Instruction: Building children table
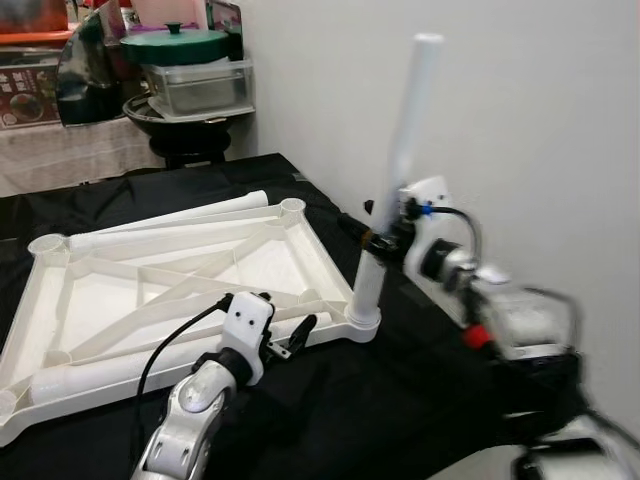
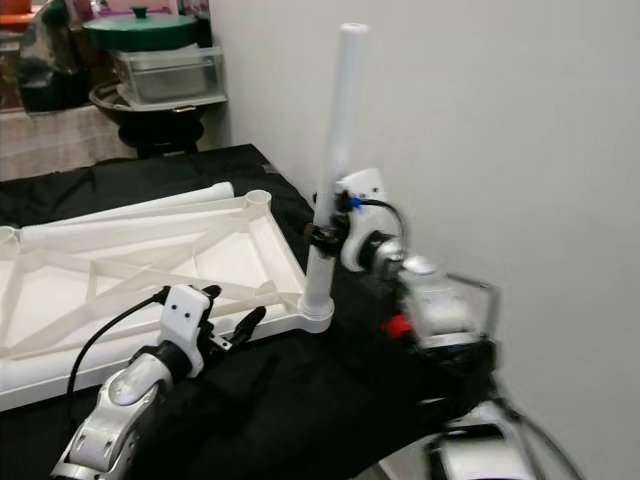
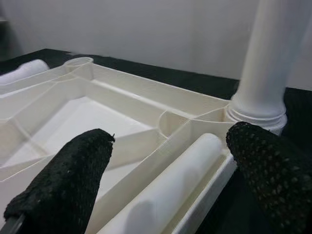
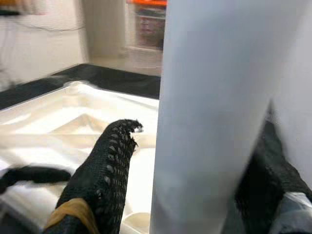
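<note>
Head views: right gripper (image 1: 378, 236) is open around an upright white leg (image 1: 400, 165) standing in the near right corner socket of the upturned tabletop (image 1: 150, 290) on black cloth (image 1: 400, 400). Left gripper (image 1: 296, 338) hangs at the tabletop's near edge. Left wrist view: its fingers (image 3: 63, 183) are spread wide, empty, above a loose leg (image 3: 170, 190) lying in the frame. Right wrist view: a finger (image 4: 105, 170) stands clear of the leg.

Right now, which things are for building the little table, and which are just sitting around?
For the table:
- white tabletop, lying upside down
- upright leg, between the right gripper's open fingers
- spare legs: one at the far edge, one by the open left gripper

Just sitting around:
- green lid
- clear plastic box
</note>
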`<state>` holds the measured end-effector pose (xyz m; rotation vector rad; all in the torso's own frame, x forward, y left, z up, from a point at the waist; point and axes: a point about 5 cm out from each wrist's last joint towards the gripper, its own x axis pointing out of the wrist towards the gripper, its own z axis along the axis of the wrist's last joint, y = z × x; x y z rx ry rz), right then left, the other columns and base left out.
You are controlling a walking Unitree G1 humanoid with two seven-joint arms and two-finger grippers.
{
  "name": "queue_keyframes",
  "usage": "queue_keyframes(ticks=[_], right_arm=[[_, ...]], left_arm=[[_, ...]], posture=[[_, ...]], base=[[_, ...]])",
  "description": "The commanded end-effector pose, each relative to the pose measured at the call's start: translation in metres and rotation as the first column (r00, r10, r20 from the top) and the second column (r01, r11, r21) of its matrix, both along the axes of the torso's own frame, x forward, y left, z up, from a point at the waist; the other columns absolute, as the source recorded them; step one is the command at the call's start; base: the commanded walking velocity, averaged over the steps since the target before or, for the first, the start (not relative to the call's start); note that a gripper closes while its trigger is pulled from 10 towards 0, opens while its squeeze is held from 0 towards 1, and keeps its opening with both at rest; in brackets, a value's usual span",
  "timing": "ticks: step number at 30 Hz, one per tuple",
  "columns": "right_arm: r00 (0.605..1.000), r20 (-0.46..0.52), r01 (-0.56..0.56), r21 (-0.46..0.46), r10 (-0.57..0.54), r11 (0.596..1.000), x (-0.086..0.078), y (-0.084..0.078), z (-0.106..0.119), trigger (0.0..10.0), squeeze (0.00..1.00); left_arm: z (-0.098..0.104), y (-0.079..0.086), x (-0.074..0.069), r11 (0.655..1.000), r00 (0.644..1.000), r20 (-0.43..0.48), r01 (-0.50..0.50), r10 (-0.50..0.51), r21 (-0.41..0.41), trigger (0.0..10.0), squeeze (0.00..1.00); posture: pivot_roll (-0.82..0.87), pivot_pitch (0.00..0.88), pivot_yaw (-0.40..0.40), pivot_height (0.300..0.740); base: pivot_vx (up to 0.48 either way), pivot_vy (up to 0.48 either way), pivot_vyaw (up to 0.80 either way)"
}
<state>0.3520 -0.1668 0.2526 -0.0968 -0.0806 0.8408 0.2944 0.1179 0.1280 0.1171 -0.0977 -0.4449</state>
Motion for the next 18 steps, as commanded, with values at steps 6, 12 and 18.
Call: queue_keyframes(ticks=[6,12,18], right_arm=[[0.98,0.026,-0.198,-0.019,0.199,0.98,-0.003,-0.011,0.012,10.0,0.0],[0.971,-0.019,-0.239,-0.049,0.238,0.97,0.0,-0.011,0.003,10.0,0.0],[0.958,-0.04,-0.286,-0.049,0.284,0.957,0.001,-0.006,-0.005,8.9,0.0]], left_arm=[[-0.004,-0.002,-0.003,1.0,1.0,-0.014,0.005,-0.005,0.004,10.0,0.0],[-0.004,0.0,-0.003,1.0,1.0,-0.012,-0.001,0.001,0.007,10.0,0.0],[-0.004,0.001,-0.003,1.0,1.0,-0.012,-0.001,0.002,0.009,10.0,0.0]], posture=[[0.05,0.0,-0.067,0.74],[0.06,0.0,-0.072,0.74],[0.07,0.0,-0.072,0.74]], base=[[0.0,0.0,0.0],[0.0,0.0,0.0],[0.0,0.0,0.0]])
